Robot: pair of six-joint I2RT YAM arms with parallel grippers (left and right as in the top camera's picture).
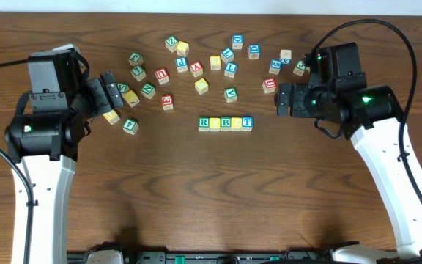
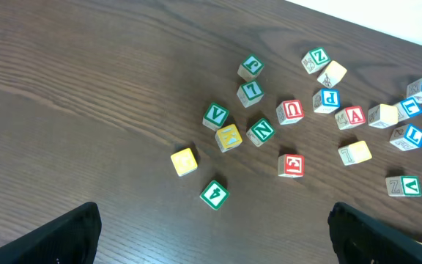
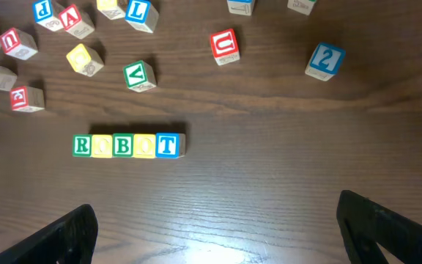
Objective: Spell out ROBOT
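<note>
A row of letter blocks reading R O B O T (image 1: 226, 123) lies on the wooden table at mid-centre; it also shows in the right wrist view (image 3: 128, 145), touching side by side. Loose letter blocks (image 1: 196, 67) are scattered behind the row. My left gripper (image 1: 110, 93) is open and empty at the left, over a small cluster of blocks (image 2: 229, 136). My right gripper (image 1: 287, 100) is open and empty, right of the row and apart from it.
A red U block (image 3: 224, 45) and a blue 2 block (image 3: 323, 60) lie beyond the right gripper. A green 4 block (image 2: 214, 193) and a yellow block (image 2: 184, 161) lie nearest the left gripper. The table's far edge runs along the top (image 1: 211, 6).
</note>
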